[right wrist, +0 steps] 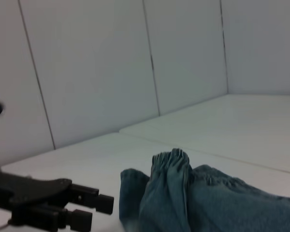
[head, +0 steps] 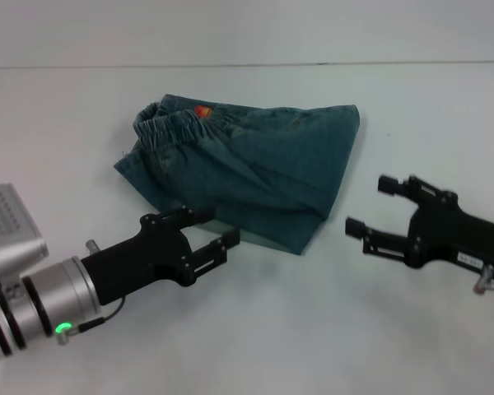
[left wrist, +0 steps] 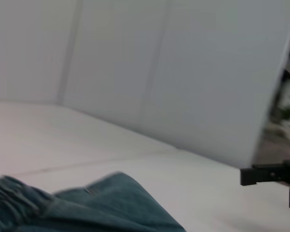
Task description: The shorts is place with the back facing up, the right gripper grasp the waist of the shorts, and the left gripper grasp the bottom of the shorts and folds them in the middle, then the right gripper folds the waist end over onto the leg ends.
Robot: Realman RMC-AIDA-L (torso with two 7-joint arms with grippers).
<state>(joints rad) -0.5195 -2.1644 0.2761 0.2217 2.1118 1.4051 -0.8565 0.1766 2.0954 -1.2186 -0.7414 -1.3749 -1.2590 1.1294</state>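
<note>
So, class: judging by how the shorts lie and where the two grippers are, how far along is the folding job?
The shorts already look folded into a compact bundle on the table, waistband at the far left. Nothing is in hand: the left gripper sits at the near edge with jaws open, and the right gripper waits open to the right, apart from the cloth. Whether the final waist-over-legs fold is done isn't clear.

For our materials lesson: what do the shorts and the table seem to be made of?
The shorts look like soft teal denim or cotton: matte, creased, with a gathered elastic waist. The table looks like smooth white laminate or painted board, faintly glossy; which one cannot be told.
</note>
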